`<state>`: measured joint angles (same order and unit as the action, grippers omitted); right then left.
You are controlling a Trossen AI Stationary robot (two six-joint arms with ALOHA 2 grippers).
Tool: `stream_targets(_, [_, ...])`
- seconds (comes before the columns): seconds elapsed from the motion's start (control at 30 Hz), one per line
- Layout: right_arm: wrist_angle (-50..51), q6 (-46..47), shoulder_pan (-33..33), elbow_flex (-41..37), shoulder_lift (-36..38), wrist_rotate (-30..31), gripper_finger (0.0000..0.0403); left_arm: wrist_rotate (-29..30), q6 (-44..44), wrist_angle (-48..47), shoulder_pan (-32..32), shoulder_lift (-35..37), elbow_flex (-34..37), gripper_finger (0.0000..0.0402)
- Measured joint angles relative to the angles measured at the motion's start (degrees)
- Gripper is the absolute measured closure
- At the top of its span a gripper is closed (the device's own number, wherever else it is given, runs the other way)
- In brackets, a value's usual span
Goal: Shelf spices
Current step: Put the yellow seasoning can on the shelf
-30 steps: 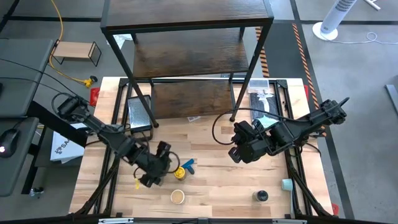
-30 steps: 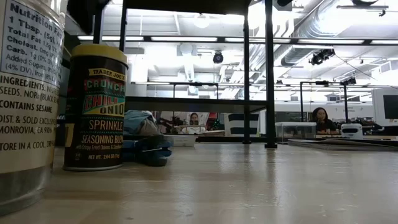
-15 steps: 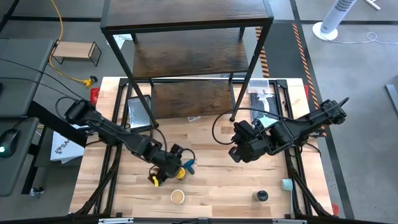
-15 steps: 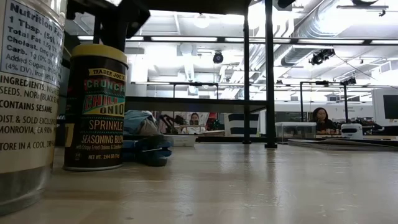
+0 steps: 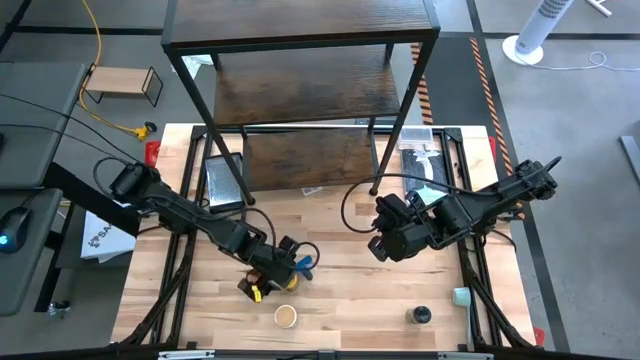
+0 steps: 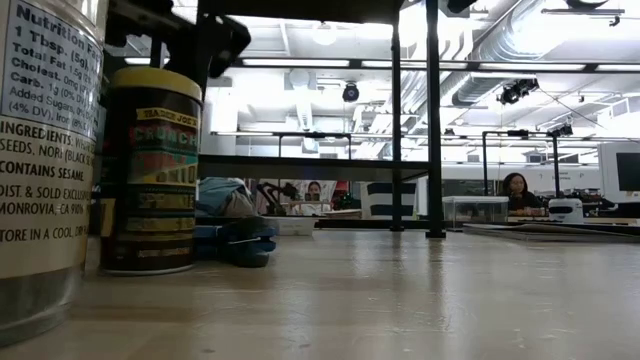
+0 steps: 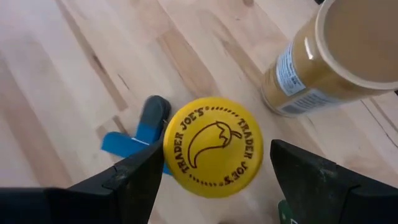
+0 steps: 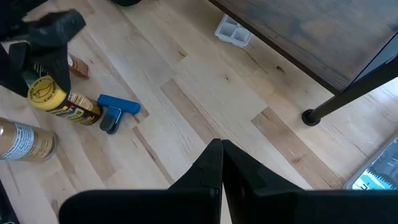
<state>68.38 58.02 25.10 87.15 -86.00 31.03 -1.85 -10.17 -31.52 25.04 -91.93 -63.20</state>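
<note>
Yellow-lidded jar (image 7: 213, 147) between left fingers (image 7: 134, 180) (apart)

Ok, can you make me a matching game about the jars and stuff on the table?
1 yellow-lidded jar
2 black-lidded jar
3 blue T-shaped piece
4 right gripper

A jaws shut, above the table
B between the left gripper's open jaws
C lying beside the yellow-lidded jar
D alone, front right of table

Pairs: 1-B, 2-D, 3-C, 4-A
</note>
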Motion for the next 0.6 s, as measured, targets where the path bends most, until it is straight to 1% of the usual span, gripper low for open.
stream_targets(0.23, [0.0,0.0,0.0,0.0,0.0,0.02,0.0402,-1.3,0.23,3.17,-0.33,-2.87,0.0,0.0112])
stream_targets(0.3, [0.0,0.0,0.0,0.0,0.0,0.02,0.0402,-0.74,0.62,3.04,-0.33,-3.05,0.0,0.0117])
stream_targets(0.37, [0.0,0.0,0.0,0.0,0.0,0.02,0.0402,0.37,1.0,3.09,-0.32,-2.98,0.0,0.0135])
stream_targets(0.47, [0.0,0.0,0.0,0.0,0.0,0.02,0.0402,1.22,1.58,2.39,-0.26,-2.69,0.0,0.0182])
stream_targets(0.53, [-0.03,0.0,0.0,0.0,0.0,0.02,0.0402,1.56,2.01,1.0,-0.26,-2.04,0.0,0.0183])
stream_targets(0.6, [-0.49,0.17,0.0,0.0,0.0,0.02,0.0402,3.7,2.7,-0.62,-0.33,-0.67,0.06,0.0183])
